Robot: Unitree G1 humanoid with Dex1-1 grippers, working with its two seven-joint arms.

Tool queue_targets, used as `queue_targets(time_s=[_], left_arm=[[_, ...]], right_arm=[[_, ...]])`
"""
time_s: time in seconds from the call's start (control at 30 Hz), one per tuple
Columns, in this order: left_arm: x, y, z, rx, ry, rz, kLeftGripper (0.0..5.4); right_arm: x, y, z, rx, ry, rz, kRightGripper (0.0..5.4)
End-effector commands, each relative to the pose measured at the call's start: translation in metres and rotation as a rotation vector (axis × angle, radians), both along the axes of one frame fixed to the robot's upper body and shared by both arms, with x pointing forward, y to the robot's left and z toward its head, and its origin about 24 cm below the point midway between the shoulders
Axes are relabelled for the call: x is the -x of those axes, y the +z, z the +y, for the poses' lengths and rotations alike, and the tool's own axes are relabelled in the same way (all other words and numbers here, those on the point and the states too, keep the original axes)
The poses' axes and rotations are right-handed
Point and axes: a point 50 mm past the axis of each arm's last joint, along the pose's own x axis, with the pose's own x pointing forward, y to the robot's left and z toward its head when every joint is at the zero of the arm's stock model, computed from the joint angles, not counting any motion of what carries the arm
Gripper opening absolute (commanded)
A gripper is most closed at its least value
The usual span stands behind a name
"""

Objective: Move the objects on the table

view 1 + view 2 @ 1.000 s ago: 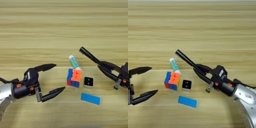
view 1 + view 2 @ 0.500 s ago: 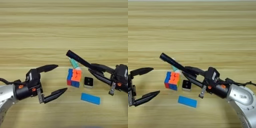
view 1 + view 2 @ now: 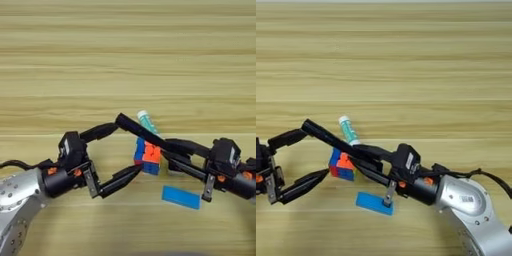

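Left eye view. The tabletop (image 3: 125, 55) fills the frame, its plank seams running left to right. The left gripper (image 3: 126, 150) enters from the near left; its fingers (image 3: 102, 132) are spread wide, one on the far side and one on the near side, with the tips close to the left face of the cube (image 3: 148, 156). Contact with the cube cannot be confirmed. The right gripper (image 3: 142, 145) enters from the near right. It carries a long black pen (image 3: 142, 133) — held along its fingers and pointing far-left, passing over the cube's far edge. The pen tip sits beside the left gripper's far fingertip. The glue stick (image 3: 147, 121) lies just beyond the cube, cap pointing away, its near end hidden by the pen. The blue block (image 3: 181, 197) lies flat, nearer than the cube and to its right, apart from it.

Right eye view. Same layout, shifted left in the frame. The right gripper pinches the pen (image 3: 331, 138), which crosses over the near end of the glue stick (image 3: 348, 131) and the far side of the cube (image 3: 342, 166). The left gripper's fingers (image 3: 305, 183) stand spread, left of the cube. The blue block (image 3: 374, 203) lies below the right gripper's body — partly overlapped by it. The tiny black-and-white cube is hidden here but partly visible in the left eye view.
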Motion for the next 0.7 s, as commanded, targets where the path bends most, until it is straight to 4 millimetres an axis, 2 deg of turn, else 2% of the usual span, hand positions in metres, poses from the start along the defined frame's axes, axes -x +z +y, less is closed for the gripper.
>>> queue_targets(time_s=[0.03, 0.2, 0.53, 0.7], left_arm=[[0.002, 0.000, -0.010, 0.069, -0.029, 0.038, 5.40], [0.004, -0.001, -0.019, 0.150, -0.047, 0.085, 5.40], [0.002, 0.000, -0.024, 0.241, -0.036, 0.135, 5.40], [0.001, 0.000, -0.024, 0.260, -0.033, 0.142, 4.91]], right_arm=[[0.000, -0.002, 0.004, -0.001, 0.003, -0.003, 0.89], [0.001, -0.004, 0.005, -0.007, 0.004, 0.007, 0.89], [0.001, -0.004, 0.007, -0.015, 0.010, 0.013, 0.89], [0.002, -0.004, 0.007, -0.018, 0.011, 0.014, 0.89]])
